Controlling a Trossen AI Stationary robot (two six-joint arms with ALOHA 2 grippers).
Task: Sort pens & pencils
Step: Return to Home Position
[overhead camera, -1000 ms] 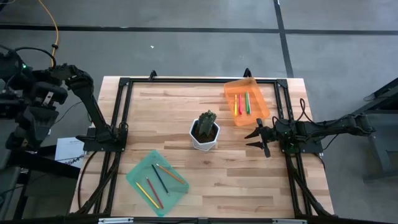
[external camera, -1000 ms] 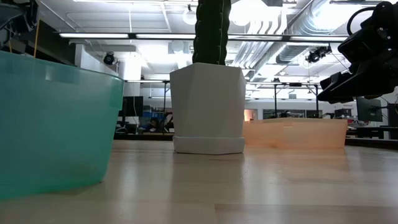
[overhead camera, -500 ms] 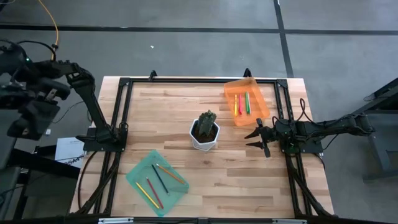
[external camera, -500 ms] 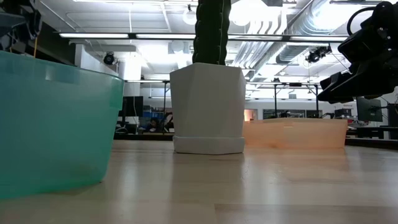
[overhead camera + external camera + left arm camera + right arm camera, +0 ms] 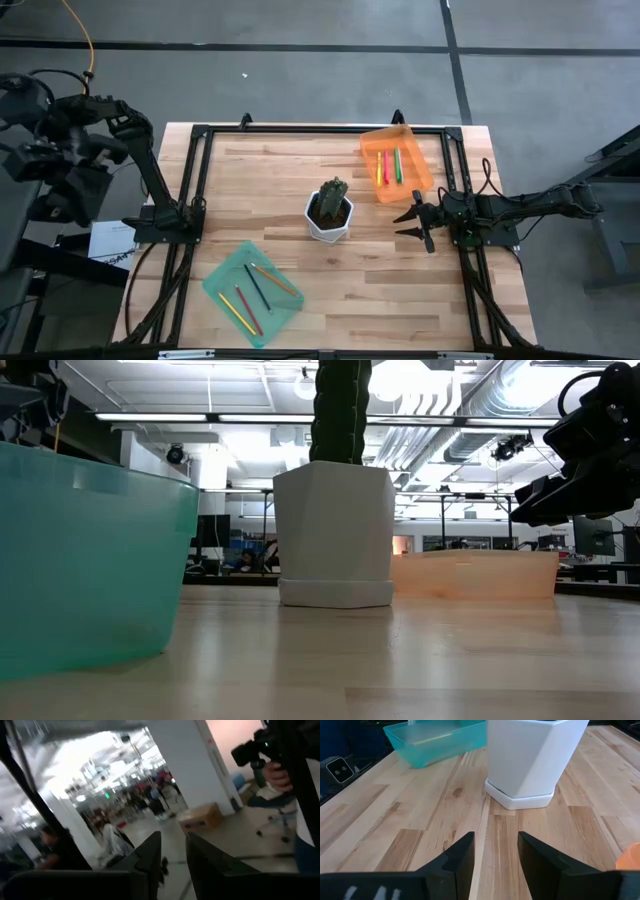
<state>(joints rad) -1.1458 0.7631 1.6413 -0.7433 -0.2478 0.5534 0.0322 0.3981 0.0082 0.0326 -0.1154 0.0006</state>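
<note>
left pincer (image 5: pixel 173 840) raised beyond table (image 5: pixel 400 290) | right pincer (image 5: pixel 405 226) low, jaws apart

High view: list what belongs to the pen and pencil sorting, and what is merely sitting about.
Job:
pens in the orange bin
pencils in the teal bin
right gripper, open, over the table at its right side
left gripper, open, off the table's left side

Sitting about:
cactus in a white pot, mid-table
</note>
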